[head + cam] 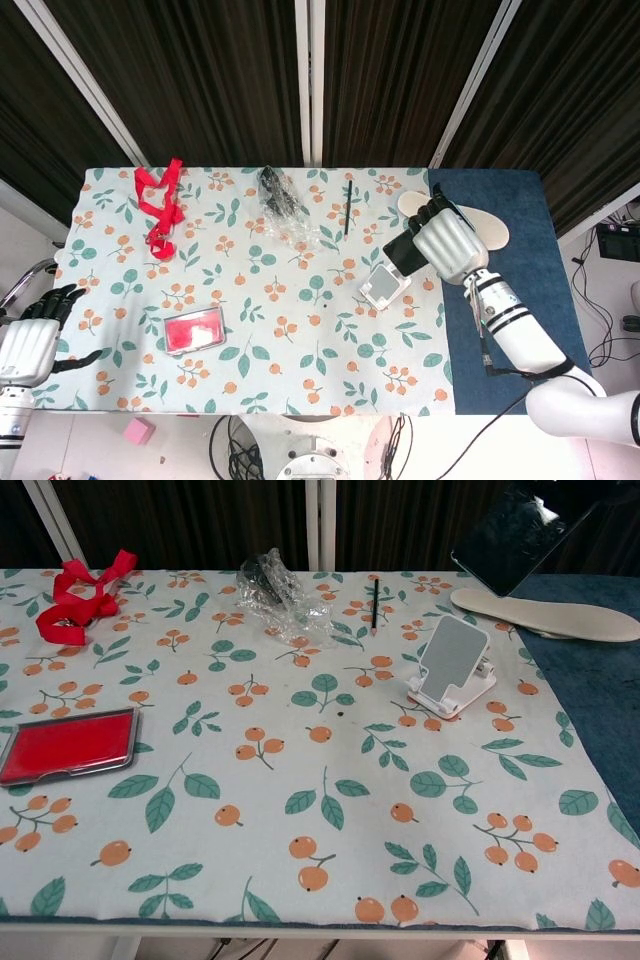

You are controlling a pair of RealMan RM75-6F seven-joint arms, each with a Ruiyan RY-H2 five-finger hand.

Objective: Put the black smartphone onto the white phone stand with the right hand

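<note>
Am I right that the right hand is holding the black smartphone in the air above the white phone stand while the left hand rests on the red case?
Not quite: the left hand is over the table's left edge, far from the red case, as the head view shows. The right hand does hold the black smartphone above the white phone stand.

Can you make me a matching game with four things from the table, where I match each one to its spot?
Things:
1. black smartphone
2. white phone stand
3. red ribbon
4. shoe insole

Places:
A. flat on the blue mat
B. far left corner of the flowery cloth
C. up in the air, held by the right hand
D. on the flowery cloth, near its right edge

Pairs: 1-C, 2-D, 3-B, 4-A
</note>
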